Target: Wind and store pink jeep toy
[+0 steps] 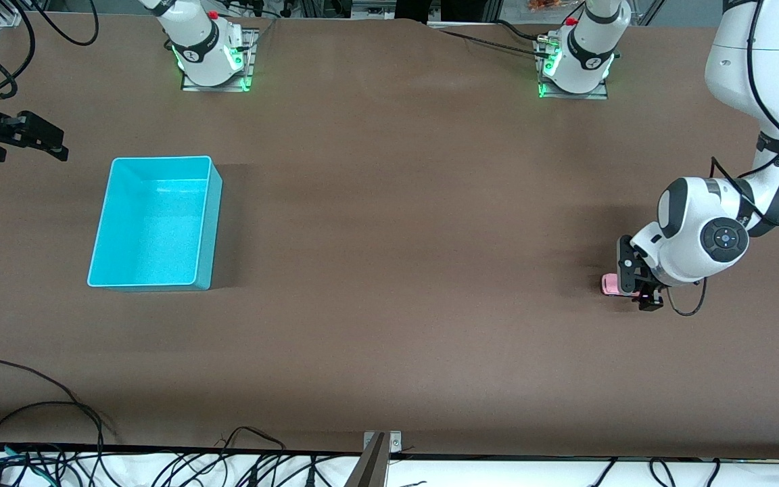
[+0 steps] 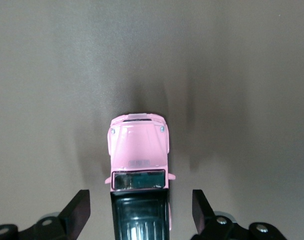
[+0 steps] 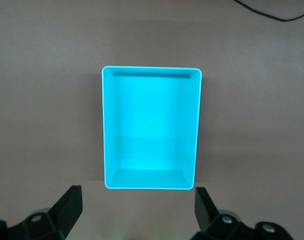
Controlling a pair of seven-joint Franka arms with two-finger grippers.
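Here the left gripper (image 2: pixel 141 210) hangs spread wide, straddling the jeep (image 2: pixel 139 150) on the table at the left arm's end. Light, rigid, slick-sided: best pinched across its black rear. The right gripper (image 3: pixel 137 210) waits, spread, above the bin (image 1: pixel 119 203).

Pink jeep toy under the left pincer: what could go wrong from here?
1. The left pincer is open, its fingers astride the black rear of the pink jeep toy. Only the rear lies between them, so closing may pinch it off-centre and let the wheeled toy roll or twist away.
2. The turquoise bin sits toward the right arm's end of the table, so a loose grip could drop the toy on the way. The right pincer waits open over it.
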